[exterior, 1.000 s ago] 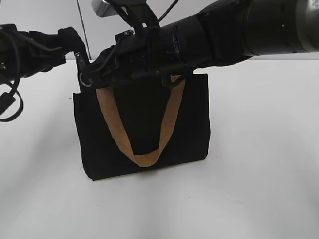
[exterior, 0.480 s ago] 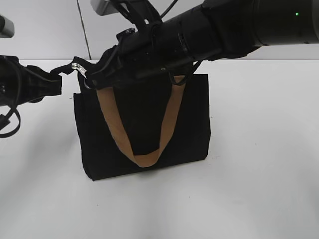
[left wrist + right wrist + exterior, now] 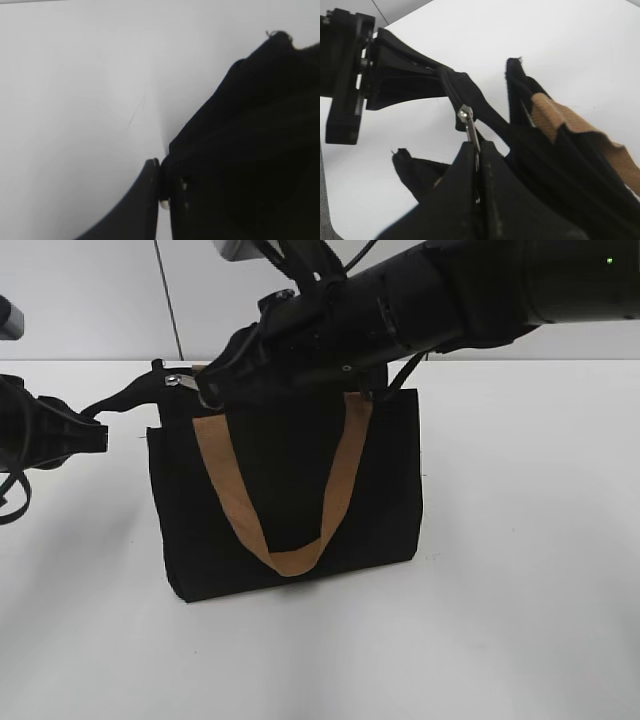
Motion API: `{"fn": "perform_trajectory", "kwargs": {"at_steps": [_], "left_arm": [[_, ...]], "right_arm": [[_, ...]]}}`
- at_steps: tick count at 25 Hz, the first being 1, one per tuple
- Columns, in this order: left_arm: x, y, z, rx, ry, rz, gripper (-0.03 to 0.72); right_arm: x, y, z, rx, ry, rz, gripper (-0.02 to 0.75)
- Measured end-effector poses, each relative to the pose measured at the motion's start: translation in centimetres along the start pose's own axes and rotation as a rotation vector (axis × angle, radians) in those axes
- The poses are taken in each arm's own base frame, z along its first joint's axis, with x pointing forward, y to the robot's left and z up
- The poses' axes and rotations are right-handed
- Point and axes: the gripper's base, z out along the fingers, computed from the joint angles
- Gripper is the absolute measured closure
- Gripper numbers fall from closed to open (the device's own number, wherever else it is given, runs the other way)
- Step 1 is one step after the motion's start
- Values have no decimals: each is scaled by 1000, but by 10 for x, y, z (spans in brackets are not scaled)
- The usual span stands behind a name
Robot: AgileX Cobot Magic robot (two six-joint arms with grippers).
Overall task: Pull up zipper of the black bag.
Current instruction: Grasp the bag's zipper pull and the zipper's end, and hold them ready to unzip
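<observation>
Two grippers work on one rectangular black fabric bag (image 3: 290,490) standing upright on the white table (image 3: 520,570); we cannot see inside the bag from any view. One tan-brown webbing handle (image 3: 285,510) hangs in a loop down the bag's front face.

The right gripper (image 3: 212,390) reaches in from the upper right over the bag's top edge. In the right wrist view its two black fingers (image 3: 465,200) are pressed together with the small silver metal zipper pull (image 3: 468,125) pinched between them; the pull sticks out just past the fingertips, its head sitting on the black zip track (image 3: 455,92). In the exterior view the pull (image 3: 176,381) shows just left of this gripper's tips, at the bag's upper left corner.

The left gripper (image 3: 95,435) is left of the bag, well below the level of the right gripper. A black fabric tail (image 3: 125,398) of the bag's top edge runs taut from the zipper pull down-left to it. In the right wrist view the left gripper (image 3: 365,75) is clamped tight on that black fabric end. The left wrist view shows one dark finger (image 3: 145,200) touching black fabric (image 3: 250,150), mostly blurred and dark.

The zipper pull lies between the two grippers, touching the right one, apart from the left.
</observation>
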Motion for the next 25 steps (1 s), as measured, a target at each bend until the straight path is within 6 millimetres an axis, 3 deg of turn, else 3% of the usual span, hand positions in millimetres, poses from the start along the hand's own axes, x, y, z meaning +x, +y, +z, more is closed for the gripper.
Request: {"fn": "perform_trajectory", "kwargs": {"at_steps": [13, 25], "left_arm": [[1, 1, 0, -7, 14, -3, 667], [2, 1, 0, -11, 24, -6, 667]], "right_arm": [[4, -43, -25, -25, 4, 115, 738], [16, -92, -67, -75, 9, 262, 738]]}}
